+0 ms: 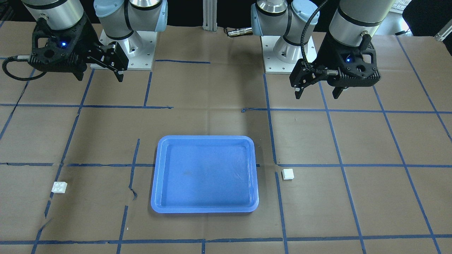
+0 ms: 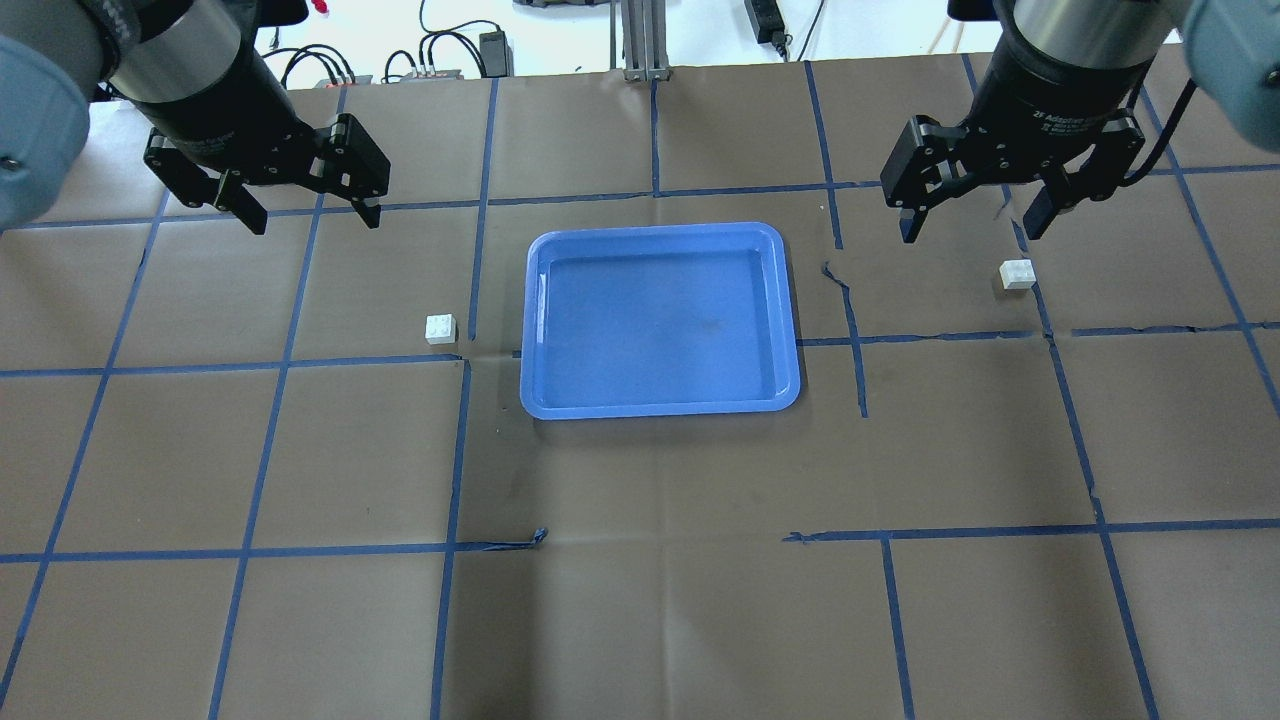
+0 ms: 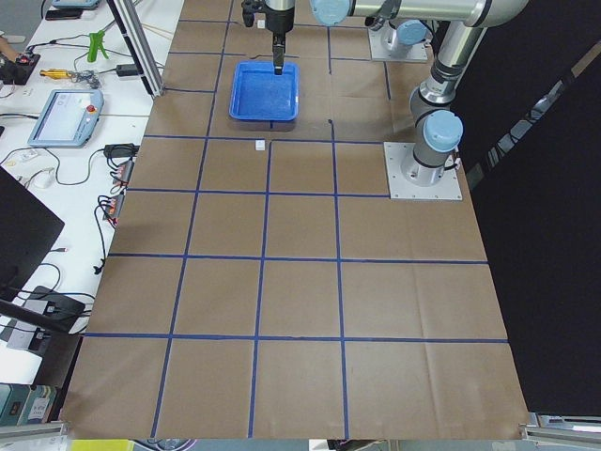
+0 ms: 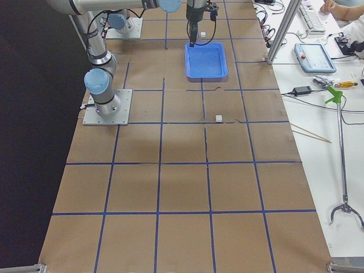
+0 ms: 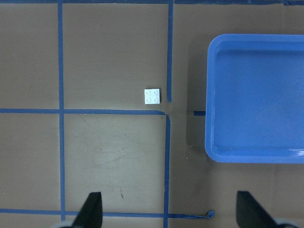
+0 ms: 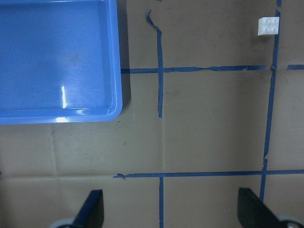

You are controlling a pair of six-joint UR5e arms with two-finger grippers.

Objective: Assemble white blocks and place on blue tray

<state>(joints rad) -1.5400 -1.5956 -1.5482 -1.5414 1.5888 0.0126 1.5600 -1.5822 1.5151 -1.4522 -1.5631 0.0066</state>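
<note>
Blue tray (image 2: 660,406) between two white blocks (image 2: 440,328) (image 2: 1017,274)

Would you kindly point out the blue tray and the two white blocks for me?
blue tray (image 2: 660,320): overhead exterior view, bare floor at its middle.
left white block (image 2: 440,328): overhead exterior view, its studded top face.
right white block (image 2: 1018,274): overhead exterior view, its studded top face.

You are looking at a plain blue tray (image 2: 660,405) lying between the left white block (image 2: 440,328) and the right white block (image 2: 1017,274), on brown paper (image 2: 650,620) carrying a blue tape grid (image 2: 1100,527).
</note>
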